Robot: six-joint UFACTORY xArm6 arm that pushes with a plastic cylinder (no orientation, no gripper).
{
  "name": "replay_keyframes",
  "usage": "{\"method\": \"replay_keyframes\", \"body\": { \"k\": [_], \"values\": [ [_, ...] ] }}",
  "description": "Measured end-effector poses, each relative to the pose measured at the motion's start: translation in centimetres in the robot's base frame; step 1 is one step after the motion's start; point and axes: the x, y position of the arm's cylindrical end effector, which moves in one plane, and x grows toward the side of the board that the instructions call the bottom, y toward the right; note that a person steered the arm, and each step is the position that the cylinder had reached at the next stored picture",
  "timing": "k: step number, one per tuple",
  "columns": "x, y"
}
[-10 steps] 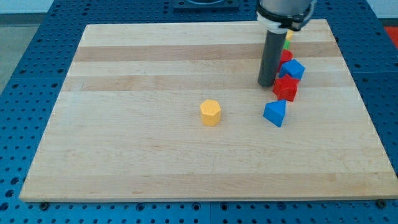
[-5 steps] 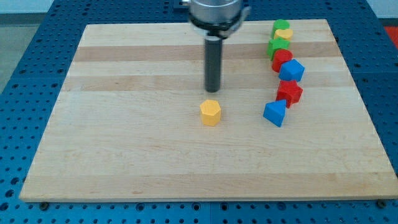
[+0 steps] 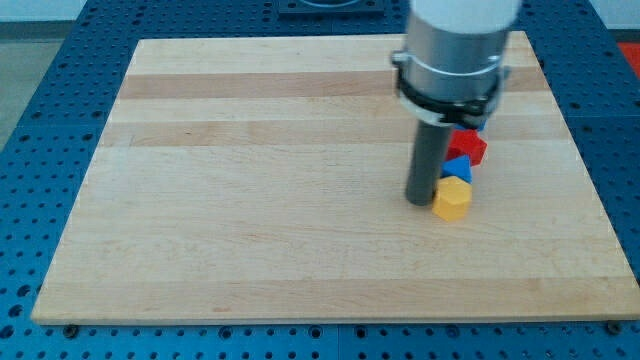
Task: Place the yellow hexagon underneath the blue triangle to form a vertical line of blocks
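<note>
The yellow hexagon [image 3: 452, 199] sits on the wooden board [image 3: 250, 200] at the view's right of centre. The blue triangle [image 3: 458, 169] lies just above it, touching it and partly hidden by the rod. A red block [image 3: 468, 147] sits above the triangle, so the three stand in a near-vertical line. My tip [image 3: 418, 201] rests on the board right at the hexagon's left side, touching or nearly touching it.
The arm's large grey head [image 3: 455, 45] covers the board's upper right, hiding the other blocks there. The board lies on a blue perforated table [image 3: 40, 120].
My tip swept from above the hexagon around to its left and moved right. The yellow hexagon has been pushed right, to just below the blue triangle. The arm now hides the upper-right blocks.
</note>
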Motion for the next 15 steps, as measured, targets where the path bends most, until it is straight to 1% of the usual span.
{"method": "replay_keyframes", "body": {
  "k": [2, 3, 4, 5, 6, 7, 8, 9, 10, 11, 12, 14, 15],
  "values": [
    [0.0, 4.5],
    [0.0, 4.6],
    [0.0, 2.5],
    [0.0, -1.2],
    [3.0, -3.7],
    [8.4, 0.4],
    [9.2, 9.6],
    [8.2, 13.4],
    [7.7, 11.8],
    [5.6, 8.7],
    [4.5, 7.3],
    [4.4, 5.7],
    [3.4, 4.0]
  ]
}}
